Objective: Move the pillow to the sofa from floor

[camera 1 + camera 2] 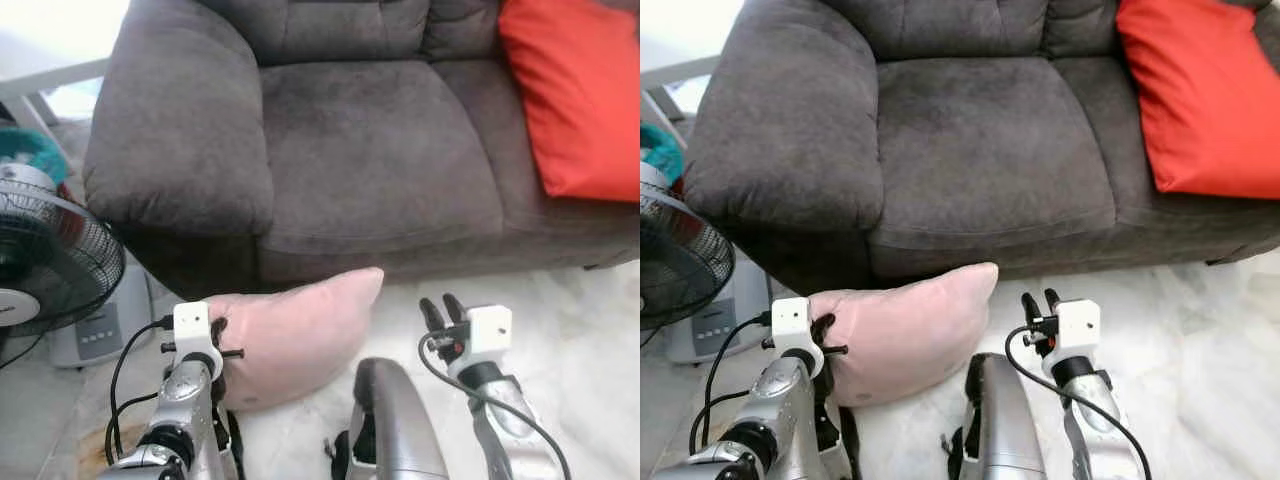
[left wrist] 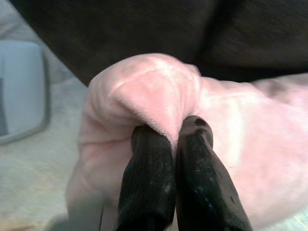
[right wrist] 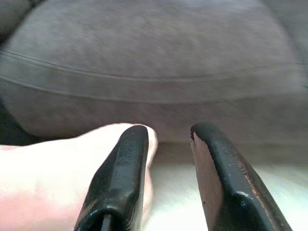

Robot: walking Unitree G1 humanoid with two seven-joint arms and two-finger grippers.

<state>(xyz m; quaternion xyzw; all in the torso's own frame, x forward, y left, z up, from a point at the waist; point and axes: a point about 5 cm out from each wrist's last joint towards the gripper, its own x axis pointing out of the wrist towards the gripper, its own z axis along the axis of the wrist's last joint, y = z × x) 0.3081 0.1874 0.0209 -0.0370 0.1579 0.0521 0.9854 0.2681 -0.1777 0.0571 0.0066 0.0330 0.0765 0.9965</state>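
I have the pink pillow (image 1: 295,335) off the pale floor (image 1: 590,330), held just in front of the base of the grey sofa (image 1: 380,150), with one corner pointing up toward the seat edge. My left pincer (image 2: 173,139) is pressed together on a fold of plush at the pillow's near-left corner; the left wrist view shows fabric bunched between the two black fingers (image 2: 149,183), so I judge the pinch as seated but shallow. My right pincer (image 1: 442,310) hangs spread beside the pillow's right corner, apart from it and holding nothing; the right wrist view looks past its fingers at the sofa front with the pillow's tip just beside one finger. The step in hand is the lift, and I judge the task as under way, since the pillow is held above the floor. To do this well, I would bring the right pincer onto the free corner before raising further, so that the load is shared and the soft body does not sag or swing. If I keep lifting on the left grip alone, the plush may slip out of the fingers. I would raise high enough to clear the seat front, then carry forward onto the open grey cushion, keeping well apart from the red cushion (image 1: 575,95) at the right end. The standing fan (image 1: 45,260) sits near my left arm; I would keep the elbow away from it.
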